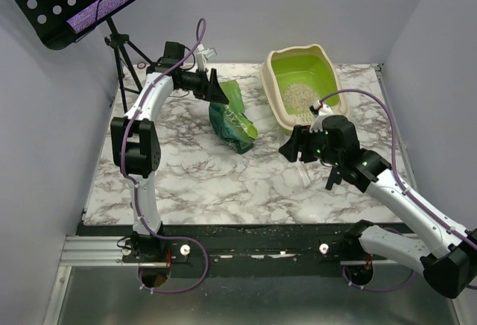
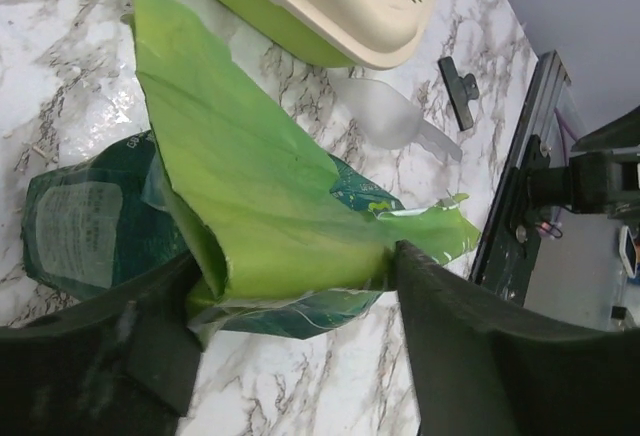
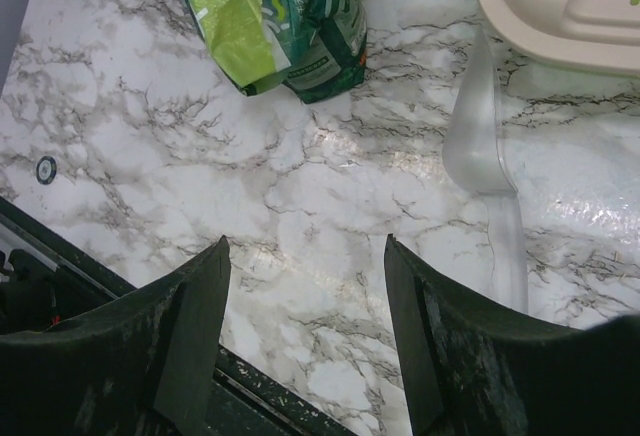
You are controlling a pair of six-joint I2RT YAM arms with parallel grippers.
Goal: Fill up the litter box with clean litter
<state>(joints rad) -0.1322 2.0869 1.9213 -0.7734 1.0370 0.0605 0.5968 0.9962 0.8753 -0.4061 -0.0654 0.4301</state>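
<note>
The litter box (image 1: 270,79) stands at the back right, beige rim, lime-green inside; it also shows in the left wrist view (image 2: 340,6) and the right wrist view (image 3: 560,16). A patch of clean litter (image 1: 298,95) lies in it. The green-and-teal bag (image 1: 232,122) lies left of the box. My left gripper (image 1: 215,86) is at the bag's top, jaws spread wide, with the bag's lime flap (image 2: 270,206) between the fingers (image 2: 295,276). My right gripper (image 1: 294,148) is open and empty above the table (image 3: 305,246), in front of the box.
A clear plastic scoop (image 3: 480,126) lies on the marble table beside the box's near corner, beneath my right gripper; it also shows in the left wrist view (image 2: 385,116). A black clip (image 2: 458,86) lies near it. A black music stand (image 1: 82,1) stands at back left.
</note>
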